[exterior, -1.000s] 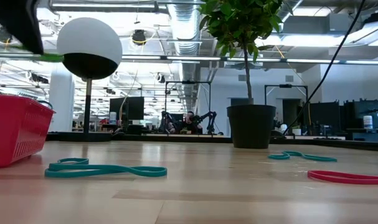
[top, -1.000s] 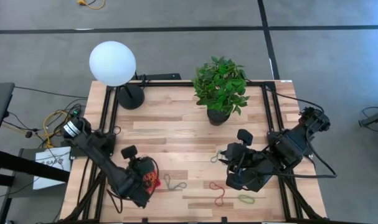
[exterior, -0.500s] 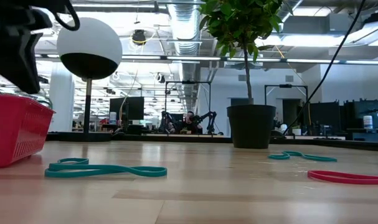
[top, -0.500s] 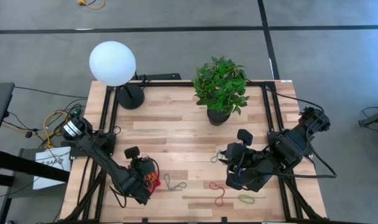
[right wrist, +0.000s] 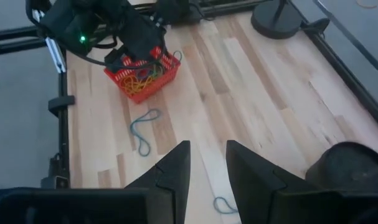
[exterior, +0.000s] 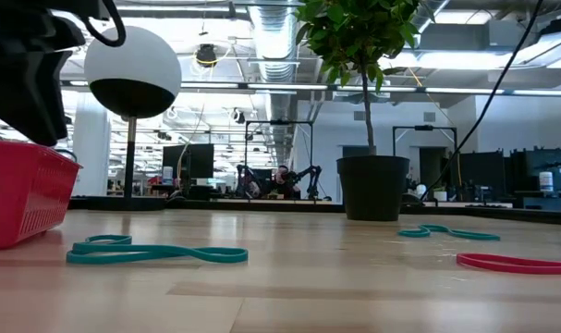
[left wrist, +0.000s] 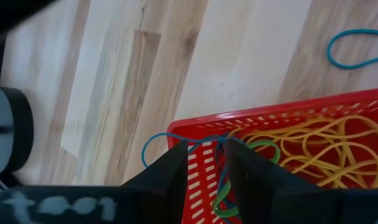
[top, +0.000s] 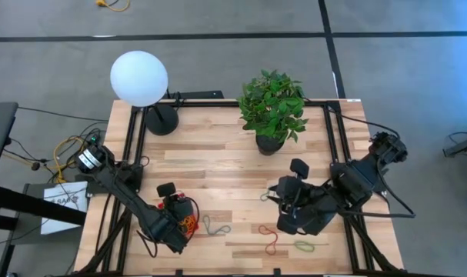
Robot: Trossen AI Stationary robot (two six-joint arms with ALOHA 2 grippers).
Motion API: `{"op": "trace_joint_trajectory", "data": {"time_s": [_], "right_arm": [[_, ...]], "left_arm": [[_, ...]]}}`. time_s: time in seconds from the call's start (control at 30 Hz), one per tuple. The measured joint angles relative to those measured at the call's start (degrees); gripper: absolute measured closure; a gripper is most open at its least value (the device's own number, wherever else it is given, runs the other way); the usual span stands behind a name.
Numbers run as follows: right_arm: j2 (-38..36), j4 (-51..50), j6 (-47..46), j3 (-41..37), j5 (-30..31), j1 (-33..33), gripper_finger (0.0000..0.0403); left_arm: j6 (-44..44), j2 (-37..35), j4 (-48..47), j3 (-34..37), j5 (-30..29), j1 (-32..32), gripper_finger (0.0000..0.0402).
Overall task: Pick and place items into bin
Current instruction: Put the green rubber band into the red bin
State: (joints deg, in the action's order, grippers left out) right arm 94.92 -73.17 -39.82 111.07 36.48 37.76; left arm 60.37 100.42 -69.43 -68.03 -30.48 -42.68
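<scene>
The high view showed the whole counter (top: 233,161): the potted plant (top: 273,108) and globe lamp (top: 139,78) at the back, both arms at the front. The left wrist view looked into the red bin (left wrist: 288,155), which held a tangle of yellow loops (left wrist: 319,149) plus green and blue ones. The left hand (left wrist: 204,165) hung over the bin's rim, fingers slightly parted and released, a blue loop (left wrist: 176,144) draped over the rim just beyond them. The low view showed a teal loop (exterior: 155,250) flat beside the bin. The right hand (right wrist: 207,162) hovered apart, fingers parted, empty.
</scene>
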Motion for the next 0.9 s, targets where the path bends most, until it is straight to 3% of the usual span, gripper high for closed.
{"op": "trace_joint_trajectory", "data": {"time_s": [0.13, 0.53, 0.9], "right_arm": [[0.0, 0.5, 1.2, -0.8, -1.8, -1.3, 0.0305], [0.1, 7.8, 1.3, -12.6, -2.7, -7.0, 0.0305], [0.1, 6.2, -0.7, -22.0, -13.9, -13.1, 0.0305]], "left_arm": [[1.8, 0.0, 0.1, 0.0, -1.0, 0.0, 0.0299], [-1.1, 0.0, 6.6, 0.0, -12.4, 2.9, 0.0298], [-1.2, 0.0, 7.7, 0.0, -10.9, 6.6, 0.0299]]}}
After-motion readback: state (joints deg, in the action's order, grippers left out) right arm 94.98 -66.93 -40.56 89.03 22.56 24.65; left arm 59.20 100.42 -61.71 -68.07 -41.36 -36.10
